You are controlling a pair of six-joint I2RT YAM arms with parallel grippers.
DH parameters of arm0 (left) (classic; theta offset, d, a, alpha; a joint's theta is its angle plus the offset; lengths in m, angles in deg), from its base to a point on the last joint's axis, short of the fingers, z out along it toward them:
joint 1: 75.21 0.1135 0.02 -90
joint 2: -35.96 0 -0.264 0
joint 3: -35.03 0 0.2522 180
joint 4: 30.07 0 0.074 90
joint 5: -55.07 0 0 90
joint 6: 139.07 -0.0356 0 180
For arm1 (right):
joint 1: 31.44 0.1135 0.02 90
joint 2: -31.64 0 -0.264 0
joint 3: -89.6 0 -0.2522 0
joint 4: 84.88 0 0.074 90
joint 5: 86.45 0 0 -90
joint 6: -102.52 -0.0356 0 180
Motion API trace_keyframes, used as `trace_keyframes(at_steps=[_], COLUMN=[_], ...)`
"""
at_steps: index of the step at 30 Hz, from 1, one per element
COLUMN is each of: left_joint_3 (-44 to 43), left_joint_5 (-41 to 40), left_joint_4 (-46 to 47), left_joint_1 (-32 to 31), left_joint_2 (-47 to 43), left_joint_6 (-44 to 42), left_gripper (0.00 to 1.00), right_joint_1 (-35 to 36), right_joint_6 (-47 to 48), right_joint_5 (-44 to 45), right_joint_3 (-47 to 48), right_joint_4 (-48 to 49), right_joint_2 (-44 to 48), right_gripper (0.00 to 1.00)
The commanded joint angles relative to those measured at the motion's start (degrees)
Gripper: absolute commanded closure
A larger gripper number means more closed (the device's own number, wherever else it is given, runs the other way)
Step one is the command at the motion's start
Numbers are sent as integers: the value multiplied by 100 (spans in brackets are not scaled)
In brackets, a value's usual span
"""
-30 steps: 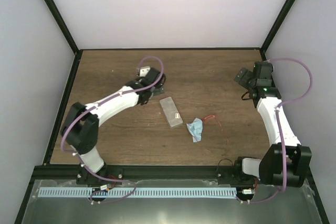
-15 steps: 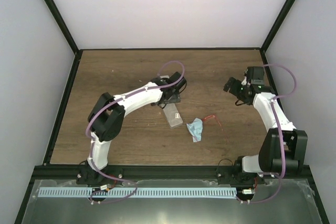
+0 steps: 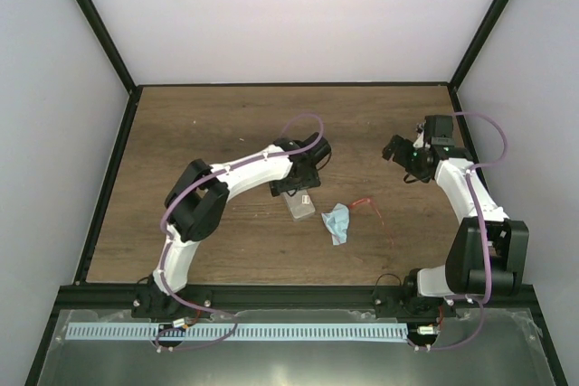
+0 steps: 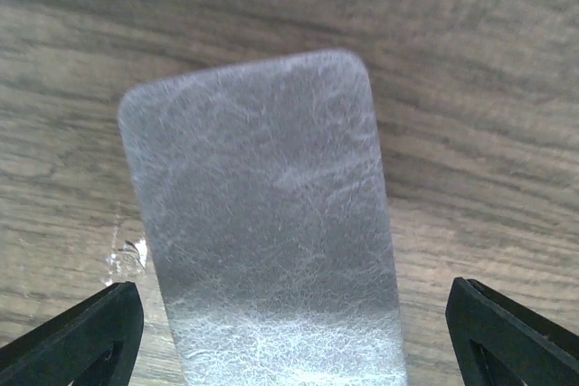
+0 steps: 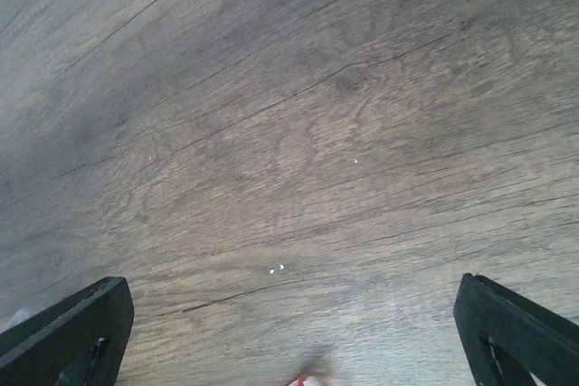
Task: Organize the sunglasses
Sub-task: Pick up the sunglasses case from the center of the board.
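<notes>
Finding: the sunglasses [image 3: 365, 206] lie on the bare table [image 3: 199, 133], right of centre. They sit just beside the light-blue cloth [image 3: 337, 222], on its right. No gripper touches them.

Left gripper [image 4: 294, 343]: the jaws stand wide apart and hold nothing. They straddle the flat grey case [image 4: 262, 214] across its width. The case's long axis runs straight out between the fingers, and in the wrist view neither finger touches it. The cloth lies between this gripper and the sunglasses.

Right gripper [image 5: 294, 336]: fully spread and empty, hanging over bare wood. The sunglasses lie toward the near edge of the table and a little to the left of it. Only a red speck shows at the bottom edge of its wrist view.

Axis: the red frame appears to run roughly left to right, with a slim arm trailing toward the near edge. It is too fine in the overhead view to confirm.

Assessment: the right gripper stands nearer to the sunglasses than the left. The right one has the clear approach. The left is committed to the case.
</notes>
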Motion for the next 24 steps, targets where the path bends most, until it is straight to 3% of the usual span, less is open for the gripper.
trace_keyframes(at_steps=[1, 11, 18, 19, 22, 24], left_joint_3=[-89, -151, -386, -420, -458, -355], left_joint_5=[141, 80, -245, -215, -164, -241], left_joint_4=[-172, -262, -338, -317, -276, -165], left_joint_1=[-83, -71, -11, -13, -13, -15], left_joint_2=[224, 280, 119, 114, 60, -146], left_joint_6=[242, 31, -381, -404, -534, -650], left_gripper=[9, 46, 52, 50, 21, 12], right_joint_1=[15, 15, 347, 453, 896, 1221], right_joint_6=[103, 96, 73, 54, 18, -44], right_joint_5=[-172, -315, -322, -287, -143, -21], right_joint_3=[-11, 0, 59, 96, 301, 484], right_joint_4=[-42, -56, -51, -55, -145, -199], right_joint_2=[-59, -99, -144, -186, -359, -482], right_gripper=[0, 0, 0, 0, 0, 0])
